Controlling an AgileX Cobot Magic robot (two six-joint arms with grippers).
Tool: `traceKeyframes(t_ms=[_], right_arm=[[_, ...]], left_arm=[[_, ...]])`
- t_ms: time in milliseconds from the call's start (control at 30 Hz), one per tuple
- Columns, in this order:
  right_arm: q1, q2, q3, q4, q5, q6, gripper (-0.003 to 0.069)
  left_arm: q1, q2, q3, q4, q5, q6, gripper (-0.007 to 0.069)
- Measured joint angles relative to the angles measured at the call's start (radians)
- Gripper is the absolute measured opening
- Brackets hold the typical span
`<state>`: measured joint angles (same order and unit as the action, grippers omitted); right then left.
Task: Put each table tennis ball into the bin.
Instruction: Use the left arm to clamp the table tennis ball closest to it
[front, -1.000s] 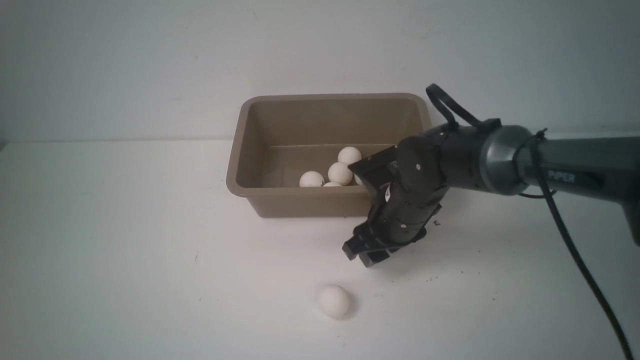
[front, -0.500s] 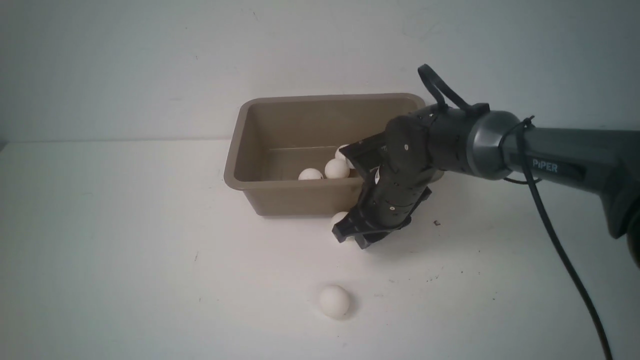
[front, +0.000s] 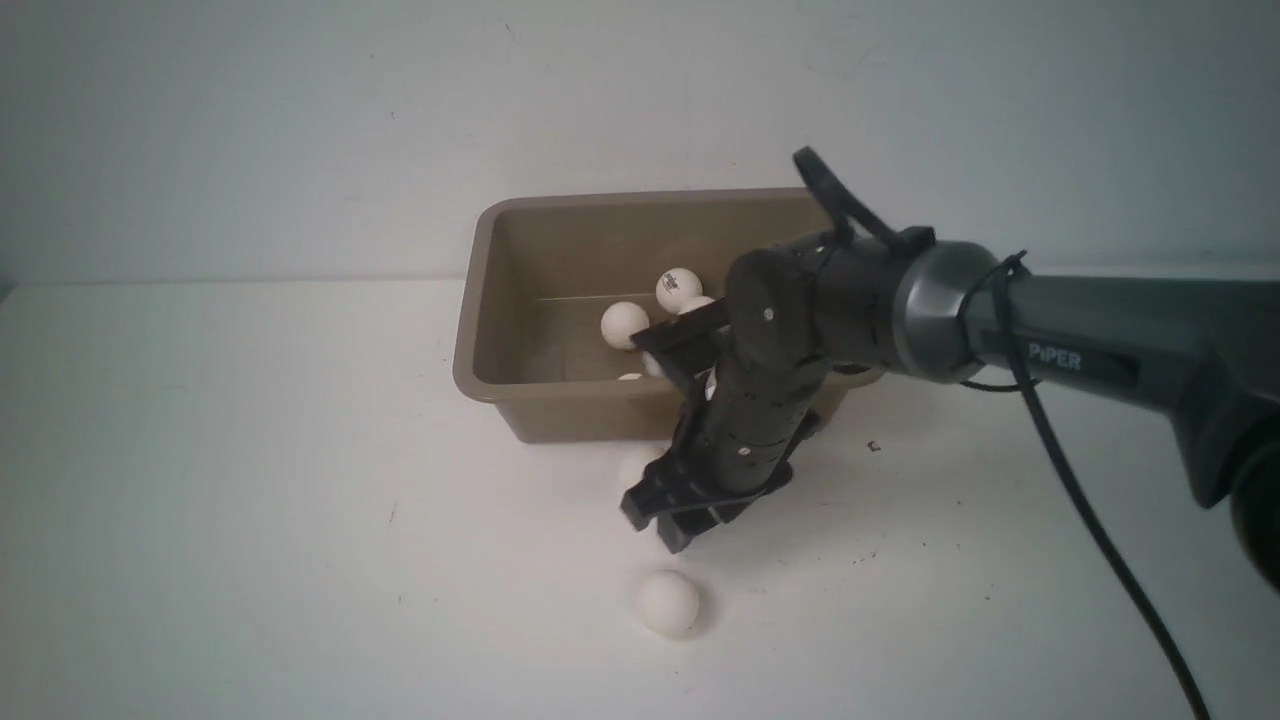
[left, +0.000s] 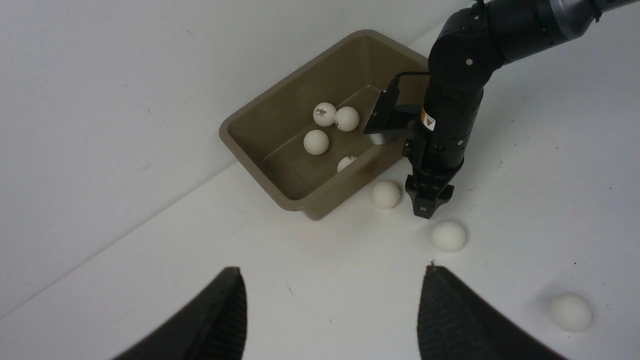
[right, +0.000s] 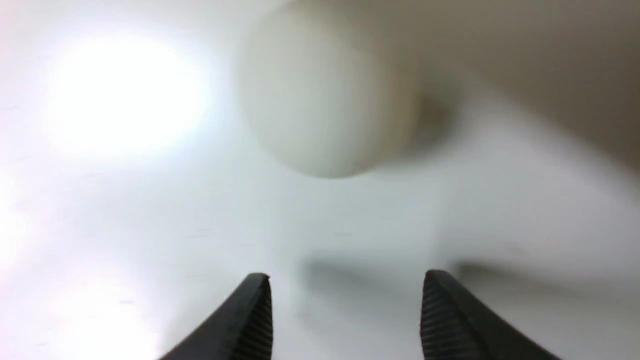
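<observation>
The taupe bin (front: 560, 412) stands at the back of the table and holds several table tennis balls, one marked (front: 678, 288) (left: 324, 114). Three balls lie on the table: one (front: 636, 464) (left: 386, 194) against the bin's front wall, one (front: 668, 603) (left: 448, 235) nearer me, and one (left: 570, 312) further out. My right gripper (front: 665, 522) (right: 347, 276) points down between the first two balls, open and empty. In its wrist view the ball (right: 325, 95) by the bin wall (right: 550, 60) is blurred and ahead of the fingertips. My left gripper (left: 332, 270) hangs open high over the table.
A pale wall rises just behind the bin. The right arm (front: 1100, 330) and its black cable (front: 1090, 520) reach in across the table's right side. Small dark specks (front: 873, 446) dot the white tabletop.
My right gripper has swung left in front of the bin. A ball by the bin's front wall has come into view, and the balls inside have rolled apart.
</observation>
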<state>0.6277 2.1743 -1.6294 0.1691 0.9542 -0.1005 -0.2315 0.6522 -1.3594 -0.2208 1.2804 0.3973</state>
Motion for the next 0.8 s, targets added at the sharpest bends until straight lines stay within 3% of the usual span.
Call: traceKeyframes(t_ms=[467,800], right_arm=[[0.036,-0.011,-0.002,0.006,-0.035,0.002,0.0372],[0.118,-0.027,-0.05,0.014,0.014,0.002,0.0374]], left_arm=[[0.0,0.0,0.0,-0.002,0.0,0.0,0.0415],[0.0,0.0,0.0,-0.002,0.0,0.0,0.0415]])
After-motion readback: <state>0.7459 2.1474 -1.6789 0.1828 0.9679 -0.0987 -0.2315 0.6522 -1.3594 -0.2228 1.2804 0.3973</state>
